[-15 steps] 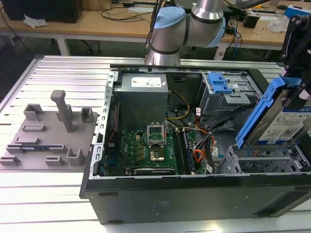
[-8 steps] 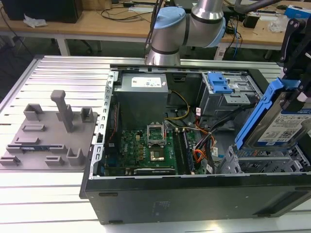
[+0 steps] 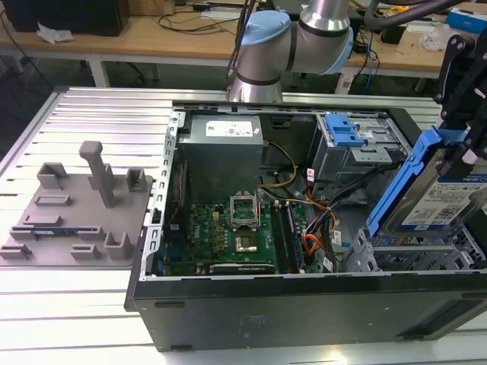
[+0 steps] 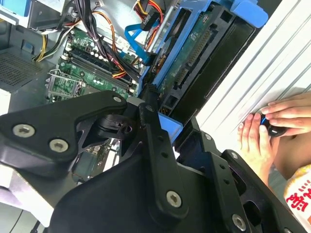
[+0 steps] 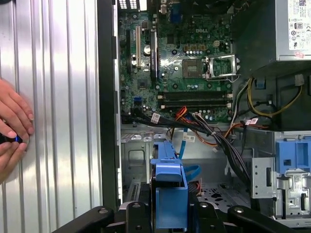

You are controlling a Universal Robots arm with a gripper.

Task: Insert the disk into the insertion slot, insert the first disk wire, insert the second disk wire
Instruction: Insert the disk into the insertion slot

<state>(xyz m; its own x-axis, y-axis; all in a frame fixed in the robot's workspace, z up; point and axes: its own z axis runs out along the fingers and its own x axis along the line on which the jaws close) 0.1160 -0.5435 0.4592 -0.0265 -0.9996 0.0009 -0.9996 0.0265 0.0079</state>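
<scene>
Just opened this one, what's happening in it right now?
The arm's gripper has its jaws shut on the disk, holding it tilted above the insertion slot at the exterior view's right end of the open computer case. The disk is not yet seated. A person's hands rest on the table beside the case.

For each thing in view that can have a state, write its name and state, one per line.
disk, held tilted above the insertion slot
tool, shut on the disk
insertion slot, without the disk
first disk wire, not plugged into the disk
second disk wire, not plugged into the disk
computer case, side open
processor socket, cover raised
</scene>
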